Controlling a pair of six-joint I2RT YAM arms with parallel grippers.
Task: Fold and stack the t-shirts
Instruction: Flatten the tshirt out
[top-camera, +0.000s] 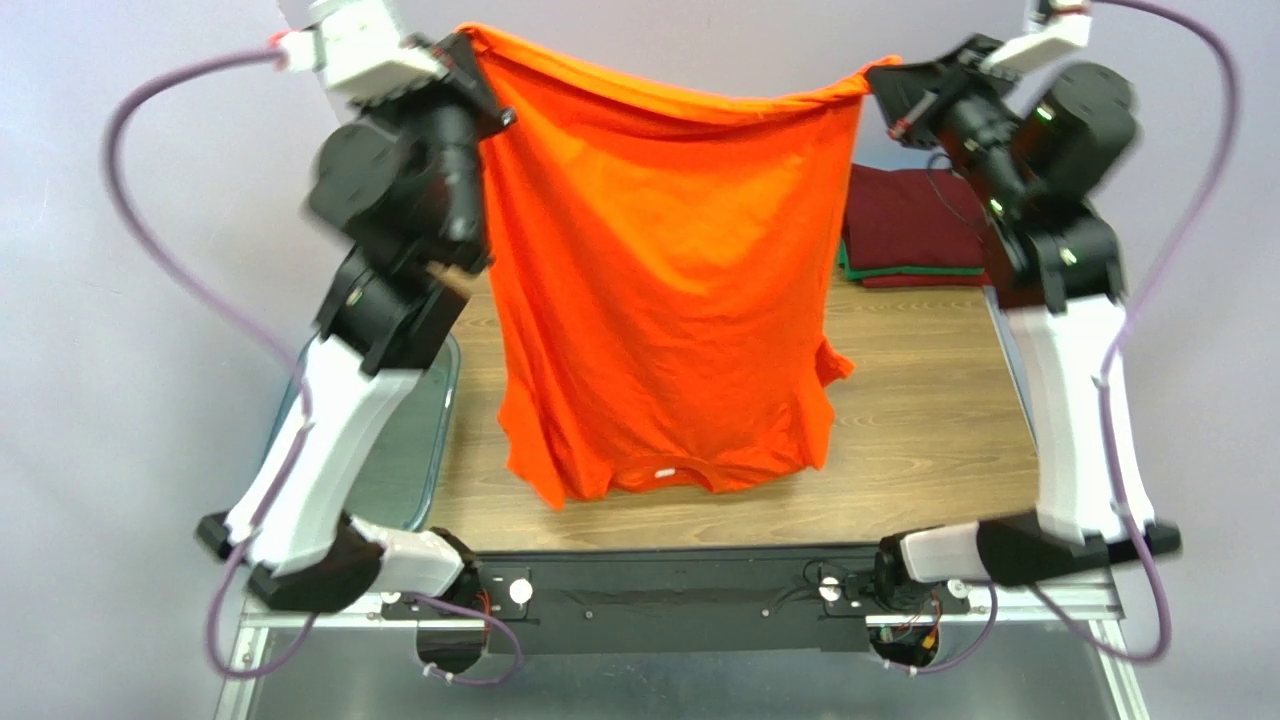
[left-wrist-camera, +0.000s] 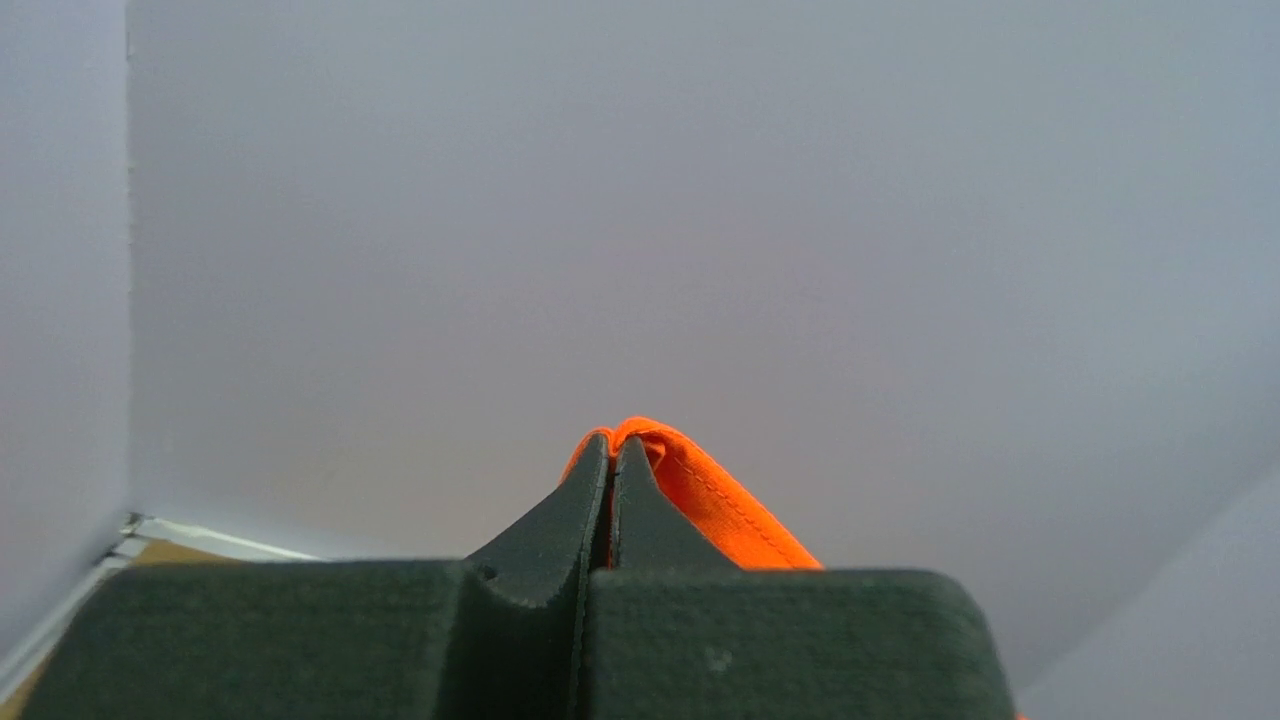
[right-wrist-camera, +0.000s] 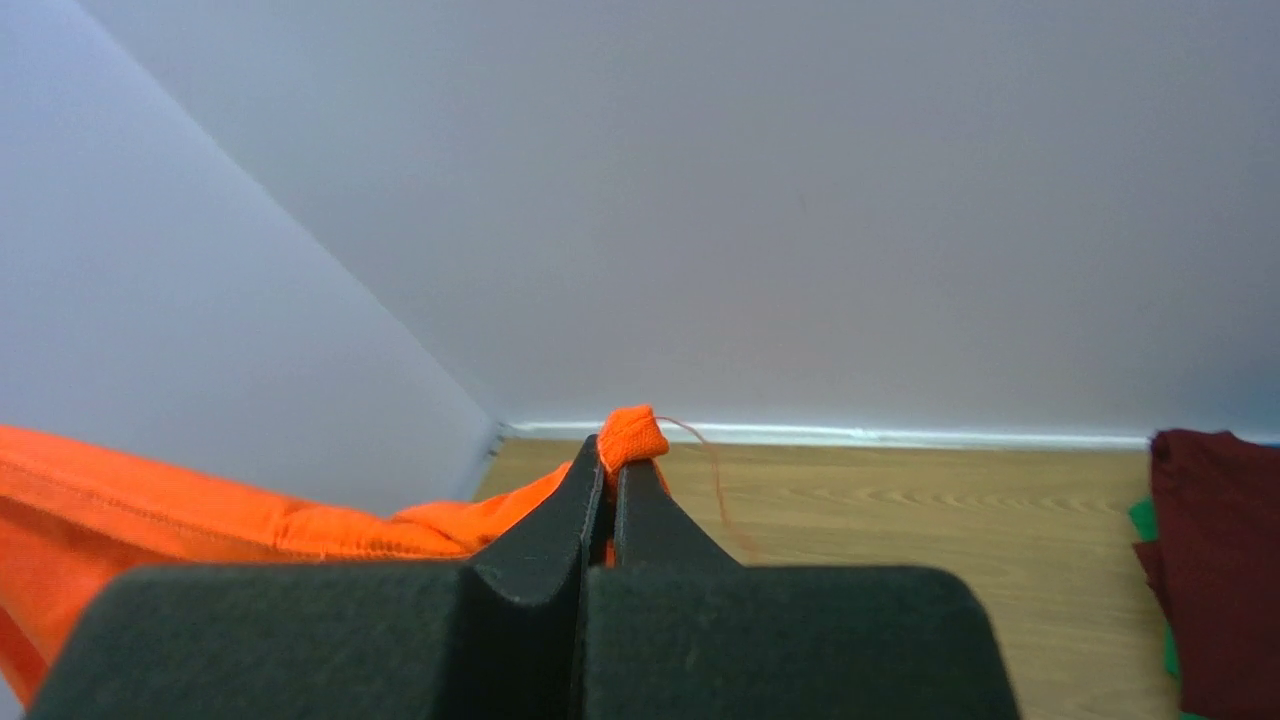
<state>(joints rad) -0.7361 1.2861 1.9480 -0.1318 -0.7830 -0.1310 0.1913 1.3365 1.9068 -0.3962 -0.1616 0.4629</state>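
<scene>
The bright orange t-shirt (top-camera: 661, 270) hangs spread in the air between my two raised arms, hem up, neck opening low near the table's front. My left gripper (top-camera: 478, 68) is shut on its upper left corner; the left wrist view shows the orange hem (left-wrist-camera: 706, 488) pinched between the closed fingers. My right gripper (top-camera: 879, 83) is shut on the upper right corner; the right wrist view shows an orange nub (right-wrist-camera: 631, 435) poking out above the closed fingers. A folded stack with a dark maroon t-shirt (top-camera: 917, 225) over a green one lies at the back right, also in the right wrist view (right-wrist-camera: 1225, 555).
The wooden tabletop (top-camera: 917, 435) lies under the hanging shirt. A translucent blue-grey bin (top-camera: 398, 443) sits off the table's left edge behind my left arm. Grey walls surround the table. Purple cables loop from both arms.
</scene>
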